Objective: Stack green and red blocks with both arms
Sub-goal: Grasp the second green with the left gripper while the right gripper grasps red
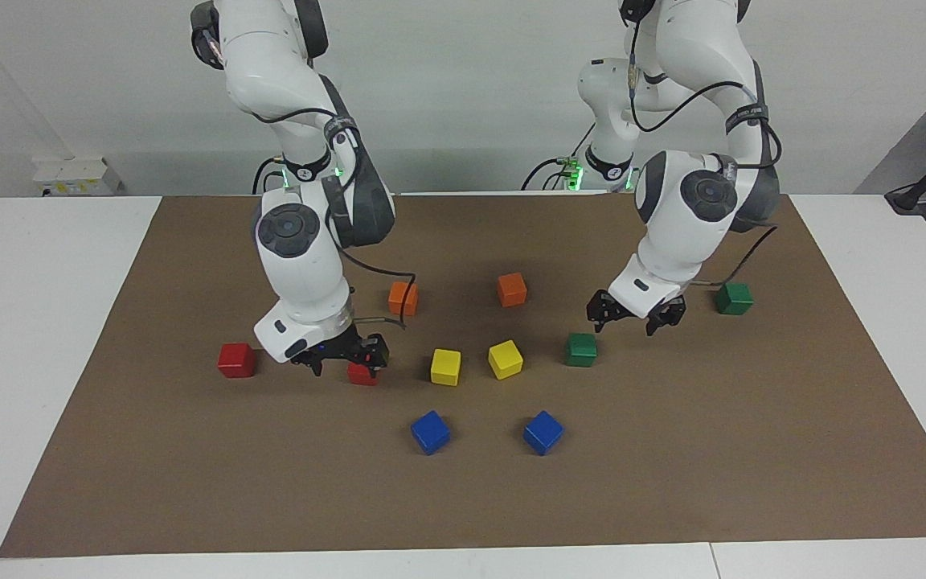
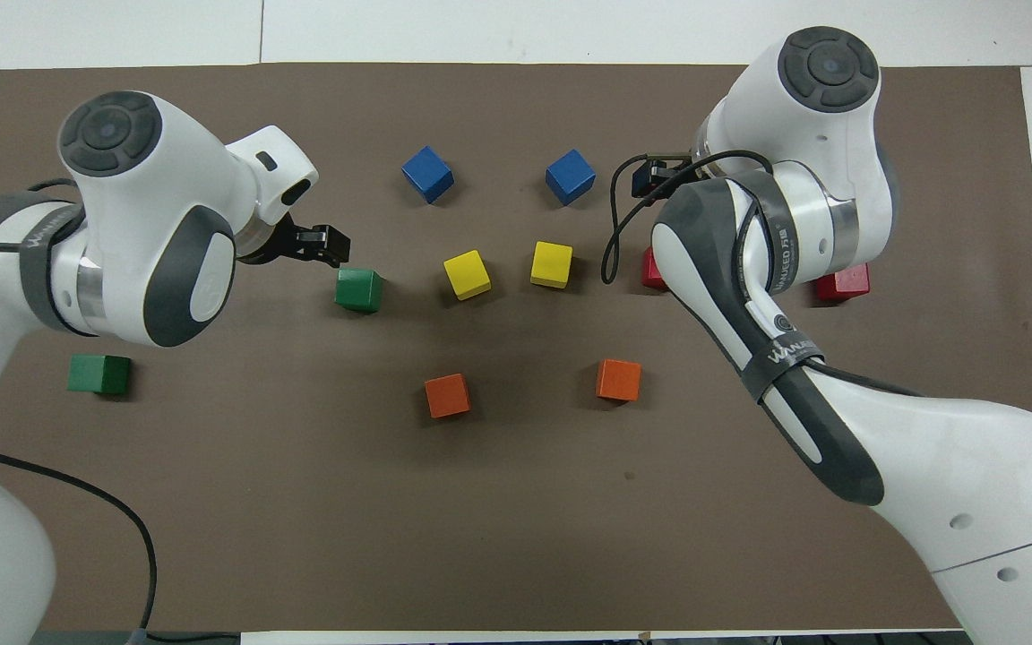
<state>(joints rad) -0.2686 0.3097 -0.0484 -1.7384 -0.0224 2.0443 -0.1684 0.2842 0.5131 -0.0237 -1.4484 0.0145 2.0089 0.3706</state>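
Red block flat on brown mat, partly hidden under right gripper, fingers spread either side; grip unclear. Second red block beside it toward right arm's end. Green block square on mat, below wide-open left gripper; other green block nearer robots. Cubes, no long axis.

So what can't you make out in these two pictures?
- Red block under the right gripper: facing view, the gripper covers its top; overhead view, the right arm leaves a sliver.
- Second red block: overhead view, partly under that arm.
- Left arm and right arm: facing view, tops cut off by the upper edge.
The left gripper, over the mat beside a green block, shows plainly.
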